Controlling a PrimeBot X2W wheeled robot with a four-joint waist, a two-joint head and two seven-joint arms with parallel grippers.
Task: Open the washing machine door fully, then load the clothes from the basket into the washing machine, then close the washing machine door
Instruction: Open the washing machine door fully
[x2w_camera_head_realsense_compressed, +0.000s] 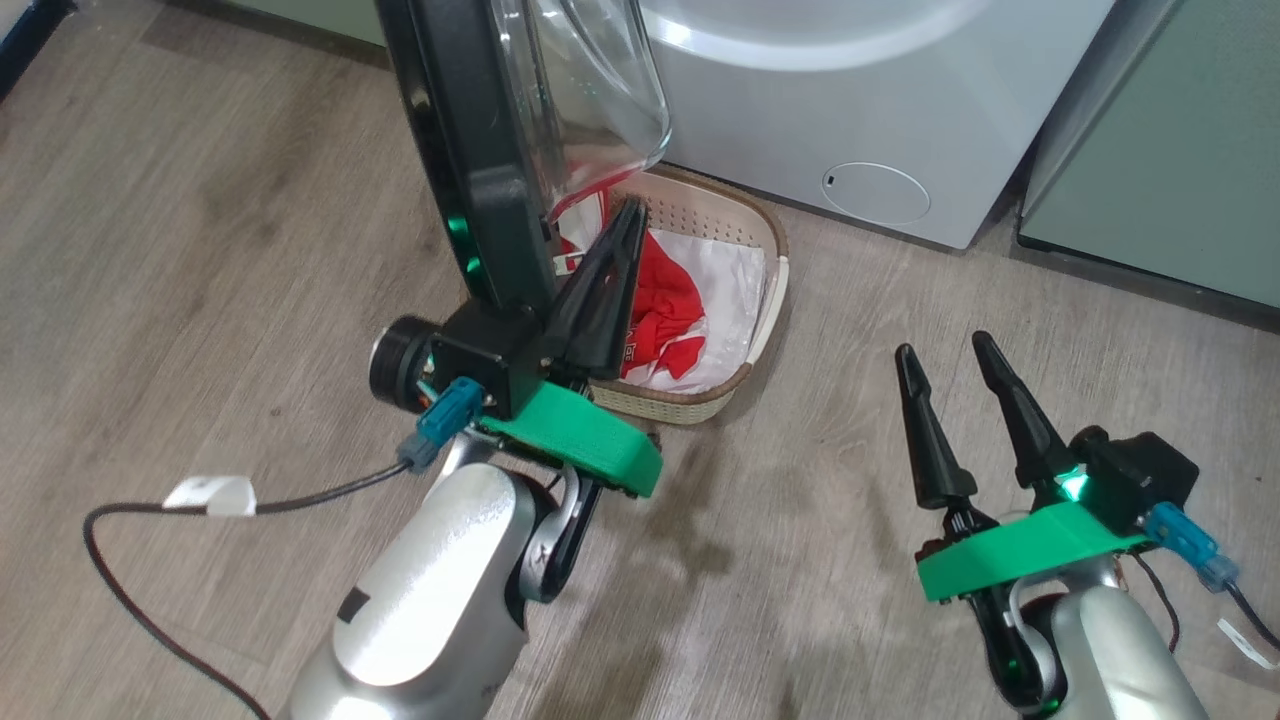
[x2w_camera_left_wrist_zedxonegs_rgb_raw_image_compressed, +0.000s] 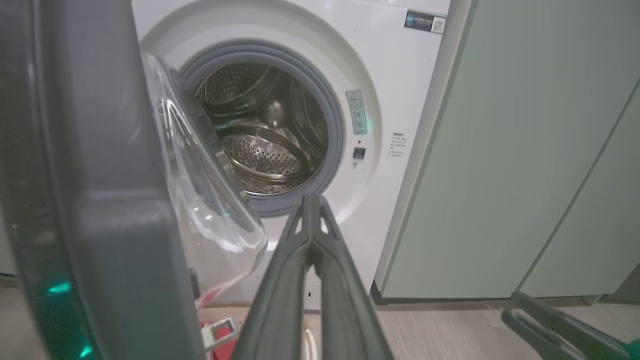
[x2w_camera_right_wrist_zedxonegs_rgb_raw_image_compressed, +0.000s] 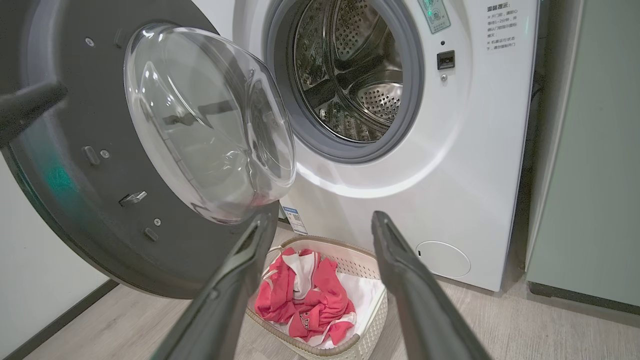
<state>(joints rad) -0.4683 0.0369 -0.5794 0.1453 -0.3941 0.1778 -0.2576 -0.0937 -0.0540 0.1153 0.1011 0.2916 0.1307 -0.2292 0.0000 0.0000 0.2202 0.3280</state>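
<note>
The washing machine door (x2w_camera_head_realsense_compressed: 470, 150) stands swung out from the washing machine (x2w_camera_head_realsense_compressed: 850, 120), its black rim edge-on and its glass bowl (x2w_camera_head_realsense_compressed: 590, 80) facing right. My left gripper (x2w_camera_head_realsense_compressed: 630, 212) is shut on nothing, close beside the door's lower inner edge, fingers reaching over the basket (x2w_camera_head_realsense_compressed: 775, 290). Red and white clothes (x2w_camera_head_realsense_compressed: 665, 300) lie in the basket. My right gripper (x2w_camera_head_realsense_compressed: 945, 348) hangs open over the floor, right of the basket. In the left wrist view the shut left gripper (x2w_camera_left_wrist_zedxonegs_rgb_raw_image_compressed: 311, 200) points at the steel drum (x2w_camera_left_wrist_zedxonegs_rgb_raw_image_compressed: 270, 130). The right wrist view has the clothes ahead, between the open right gripper's fingers.
Pale green cabinets (x2w_camera_left_wrist_zedxonegs_rgb_raw_image_compressed: 525, 150) stand right of the machine. Wood-look floor (x2w_camera_head_realsense_compressed: 200, 250) spreads to the left and in front. A black cable with a white tag (x2w_camera_head_realsense_compressed: 210, 495) trails from my left wrist. The basket sits under the door's glass bowl (x2w_camera_right_wrist_zedxonegs_rgb_raw_image_compressed: 210, 120).
</note>
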